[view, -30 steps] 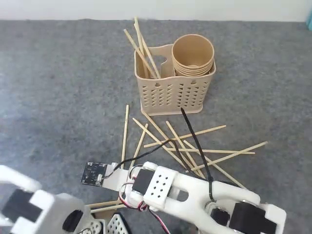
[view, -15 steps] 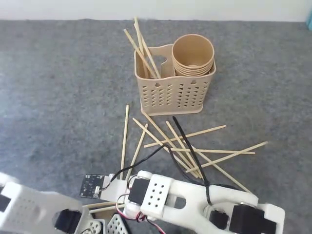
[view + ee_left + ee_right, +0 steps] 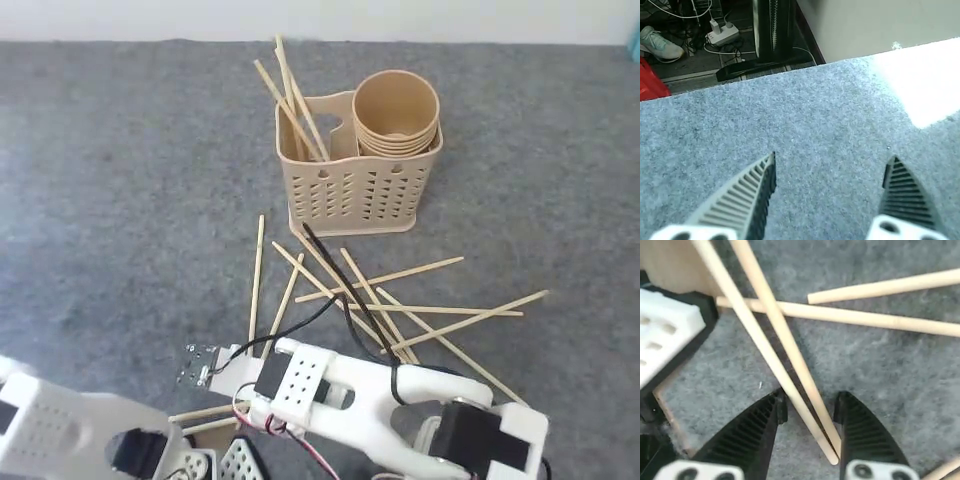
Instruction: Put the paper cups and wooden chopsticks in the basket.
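My right arm (image 3: 370, 385) low in front of basket (image 3: 352, 195), wrist angled down at carpet (image 3: 815, 110). Cups (image 3: 396, 105) stacked in basket; few chopsticks (image 3: 288, 110) upright beside them. Loose chopsticks (image 3: 420, 270) scattered before basket. Right pincer (image 3: 810, 402) narrowly parted, straddling two sticks (image 3: 787, 340). Left pincer (image 3: 832, 172) wide over bare carpet.

Grey carpet (image 3: 120, 180), shoe (image 3: 660, 42), power strip (image 3: 725, 34)
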Tool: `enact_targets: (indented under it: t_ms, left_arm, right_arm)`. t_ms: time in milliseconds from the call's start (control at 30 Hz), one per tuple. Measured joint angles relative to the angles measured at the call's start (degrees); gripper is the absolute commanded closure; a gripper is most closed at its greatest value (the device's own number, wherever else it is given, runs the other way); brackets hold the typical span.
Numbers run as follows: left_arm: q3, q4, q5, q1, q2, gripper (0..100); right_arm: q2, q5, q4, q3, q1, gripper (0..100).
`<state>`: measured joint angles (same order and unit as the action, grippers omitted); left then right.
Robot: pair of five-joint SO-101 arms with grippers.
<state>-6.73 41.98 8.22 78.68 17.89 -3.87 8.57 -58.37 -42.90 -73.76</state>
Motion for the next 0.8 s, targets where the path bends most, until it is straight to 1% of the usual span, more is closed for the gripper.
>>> enact_targets:
  t_ms: [33, 100, 133, 167, 300, 433, 600, 800]
  left_arm:
    - [0.0, 0.0, 0.0, 0.0, 0.0, 67]
    - [0.0, 0.0, 0.0, 0.0, 0.0, 67]
    - [0.0, 0.0, 0.0, 0.0, 0.0, 67]
    - [0.0, 0.0, 0.0, 0.0, 0.0, 67]
    - [0.0, 0.0, 0.0, 0.0, 0.0, 67]
    - [0.0, 0.0, 0.0, 0.0, 0.0, 67]
    - [0.0, 0.0, 0.0, 0.0, 0.0, 67]
    - [0.0, 2.4, 0.0, -0.1, 0.0, 67]
  right_arm:
    - [0.1, 0.0, 0.0, 0.1, 0.0, 88.5]
    - [0.1, 0.0, 0.0, 0.2, 0.0, 98.0]
    - [0.1, 0.0, 0.0, 0.4, 0.1, 99.8]
    - [0.1, 0.0, 0.0, 0.4, 0.1, 97.6]
    - [0.2, 0.0, 0.0, 0.4, 1.6, 98.8]
    - [-4.0, 0.0, -4.1, 0.4, 2.0, 99.1]
    - [-16.6, 0.0, -9.8, 0.4, 4.7, 99.1]
    - [-36.0, 0.0, -11.8, 0.4, 11.8, 99.1]
